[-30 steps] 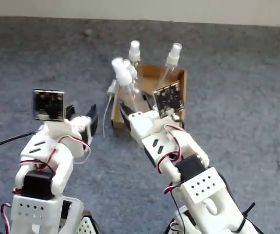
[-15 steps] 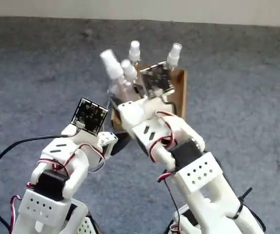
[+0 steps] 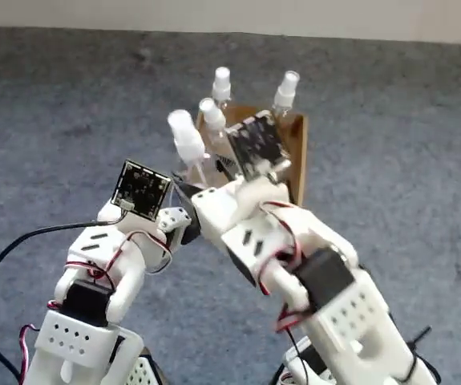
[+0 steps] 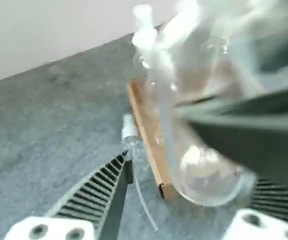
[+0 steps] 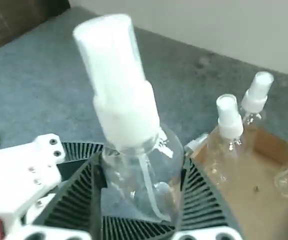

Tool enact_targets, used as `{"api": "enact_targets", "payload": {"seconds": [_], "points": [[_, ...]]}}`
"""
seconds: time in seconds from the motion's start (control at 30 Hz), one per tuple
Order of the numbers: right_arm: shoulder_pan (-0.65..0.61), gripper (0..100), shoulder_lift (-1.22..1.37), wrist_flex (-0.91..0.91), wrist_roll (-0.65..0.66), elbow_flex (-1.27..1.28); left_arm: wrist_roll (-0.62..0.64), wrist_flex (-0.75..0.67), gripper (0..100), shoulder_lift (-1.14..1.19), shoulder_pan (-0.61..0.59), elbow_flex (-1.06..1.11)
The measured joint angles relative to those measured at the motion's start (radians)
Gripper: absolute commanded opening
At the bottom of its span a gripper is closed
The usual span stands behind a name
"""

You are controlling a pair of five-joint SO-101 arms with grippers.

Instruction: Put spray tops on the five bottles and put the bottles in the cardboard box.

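Right gripper [image 5: 139, 197]: clamped around the round body of a clear spray bottle [image 5: 133, 165]. The bottle has its white top on and is held tilted above the carpet [image 3: 390, 96], just in front of the cardboard box [image 3: 296, 152].
Left gripper [image 3: 186, 223]: jaws spread wide, gripping nothing, just beneath the held bottle's base.
Cardboard box: on the carpet, with three topped bottles [image 3: 221, 85] upright inside.
Loose spray top [image 4: 129, 134]: on the carpet just beside the box's outer wall, its tube trailing.
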Motion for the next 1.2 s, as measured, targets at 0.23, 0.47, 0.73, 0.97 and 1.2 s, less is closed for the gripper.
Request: {"api": "enact_targets", "payload": {"seconds": [0.23,0.47,0.73,0.97,1.2], "points": [[0.157,0.5,-0.009,0.014,0.063,0.000,0.000,-0.003,29,0.000,-0.003,0.000],[0.425,0.5,0.189,-0.144,0.107,0.000,0.000,-0.003,29,0.000,-0.025,0.000],[0.465,0.5,0.344,-0.471,0.107,0.170,-0.003,-0.003,29,0.000,-0.097,0.000],[0.468,0.5,0.361,-0.710,0.089,0.387,-0.003,-0.006,29,0.000,-0.129,0.000],[0.468,0.5,0.361,-0.804,0.072,0.423,-0.003,-0.006,29,0.000,-0.130,0.000]]}}
